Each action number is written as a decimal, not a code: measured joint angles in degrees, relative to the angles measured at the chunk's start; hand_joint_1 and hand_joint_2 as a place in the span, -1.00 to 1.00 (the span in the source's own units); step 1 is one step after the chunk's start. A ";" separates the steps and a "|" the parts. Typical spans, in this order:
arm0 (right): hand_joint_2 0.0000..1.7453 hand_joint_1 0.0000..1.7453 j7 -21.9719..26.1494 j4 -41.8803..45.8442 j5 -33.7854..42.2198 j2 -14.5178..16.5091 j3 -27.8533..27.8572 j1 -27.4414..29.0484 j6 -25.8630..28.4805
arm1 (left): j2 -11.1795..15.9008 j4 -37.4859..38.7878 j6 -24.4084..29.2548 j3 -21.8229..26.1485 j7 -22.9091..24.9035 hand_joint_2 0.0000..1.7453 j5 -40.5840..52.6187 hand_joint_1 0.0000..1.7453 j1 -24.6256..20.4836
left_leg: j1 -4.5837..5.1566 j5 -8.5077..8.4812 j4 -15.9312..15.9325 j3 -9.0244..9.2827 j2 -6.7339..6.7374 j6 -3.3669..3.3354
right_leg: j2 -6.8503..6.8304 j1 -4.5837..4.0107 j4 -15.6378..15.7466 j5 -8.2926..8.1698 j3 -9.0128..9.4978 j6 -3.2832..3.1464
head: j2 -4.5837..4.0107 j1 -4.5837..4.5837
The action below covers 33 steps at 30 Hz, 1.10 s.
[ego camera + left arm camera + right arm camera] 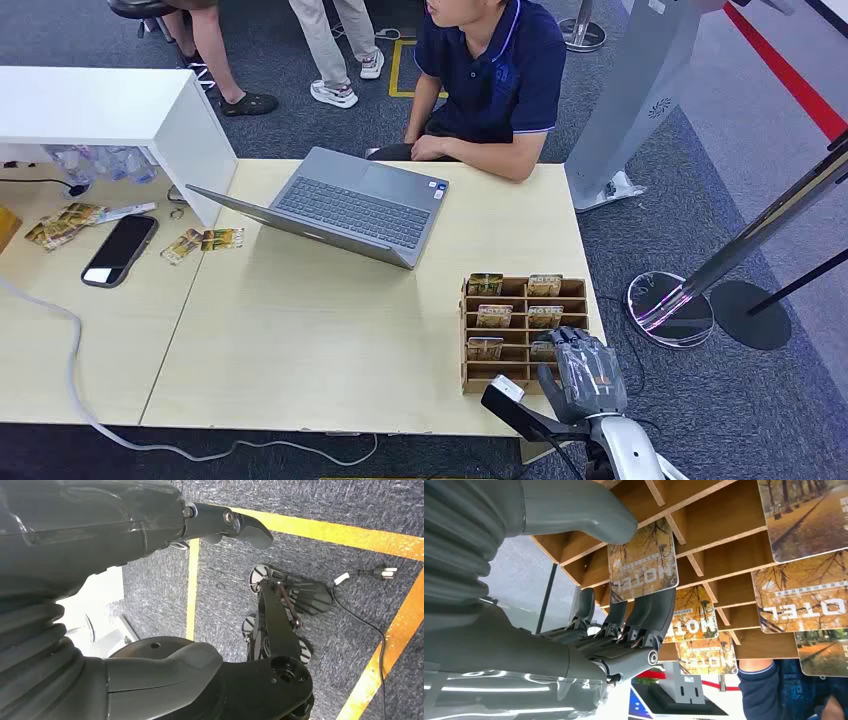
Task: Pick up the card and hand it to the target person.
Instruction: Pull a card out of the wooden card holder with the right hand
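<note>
On the pale wooden table (300, 340), right of the open grey laptop (345, 205), the slotted wooden card rack (480, 380) holds the autumn-printed hotel card (640, 562) the right hand (585, 375) reaches with thumb and fingers apart, so I'd pinch its edge squarely before lifting; the left hand (150, 600) hangs with fingers spread

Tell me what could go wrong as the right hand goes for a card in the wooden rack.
1. The right hand has its dark fingers against one hotel card, but the thumb looks apart from it; if so, the pinch may slip.
2. Neighbouring cards sit close in the wooden rack; the fingers could drag one out.
3. The rack stands near the table edge, so a push might shift it.
</note>
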<state>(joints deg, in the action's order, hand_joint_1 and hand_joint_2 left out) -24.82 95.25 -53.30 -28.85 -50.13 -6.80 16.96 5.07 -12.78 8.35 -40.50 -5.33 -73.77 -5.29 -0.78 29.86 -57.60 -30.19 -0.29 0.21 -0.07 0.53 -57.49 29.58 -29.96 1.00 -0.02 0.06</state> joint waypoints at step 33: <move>1.00 1.00 1.51 2.39 -10.14 0.14 1.02 -0.85 2.84 | 0.00 -0.01 0.00 -1.68 -0.21 1.00 -0.05 -1.00 -0.01 | 0.00 -0.01 0.00 0.02 0.00 0.00 | 0.02 0.00 0.00 -0.02 0.01 0.02 | 0.00 0.01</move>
<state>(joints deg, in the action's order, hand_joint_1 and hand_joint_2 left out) -23.31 97.65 -63.43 -28.71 -49.11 -7.65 19.80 5.07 -12.79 8.35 -42.18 -5.54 -73.82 -5.29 -0.77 29.85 -57.60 -30.18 -0.29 0.21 -0.05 0.53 -57.49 29.55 -29.95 1.02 -0.02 0.07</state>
